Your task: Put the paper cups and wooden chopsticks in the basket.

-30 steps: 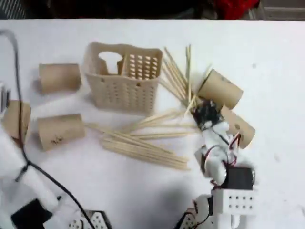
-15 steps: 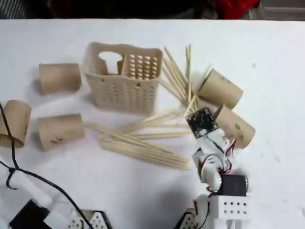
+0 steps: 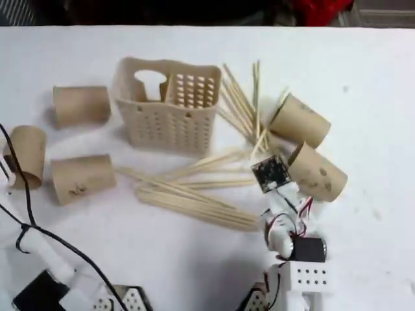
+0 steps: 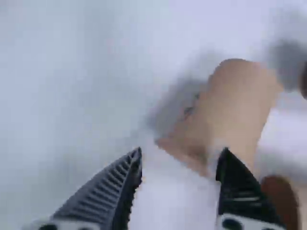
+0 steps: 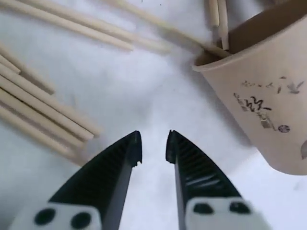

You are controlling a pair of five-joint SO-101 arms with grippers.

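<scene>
The right gripper [image 5: 153, 138], jaws narrowly apart and empty, hung over the counter [image 5: 144, 96] between loose chopsticks [image 5: 43, 115] and a tipped cup [image 5: 268, 105]. The left gripper [image 4: 180, 153] gaped wide near a second cup [image 4: 230, 110]. The basket [image 3: 170, 110] stood upright, apart from both.

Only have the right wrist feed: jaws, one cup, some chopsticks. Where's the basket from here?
Observer: In the high view the basket stands upright beyond the chopsticks, to the left of the right gripper and farther from the arm's base. Nothing shows inside it.
Operator: And the left arm?
Observer: The left gripper is open and pointed at a cup lying on its side, not yet gripped.
</scene>
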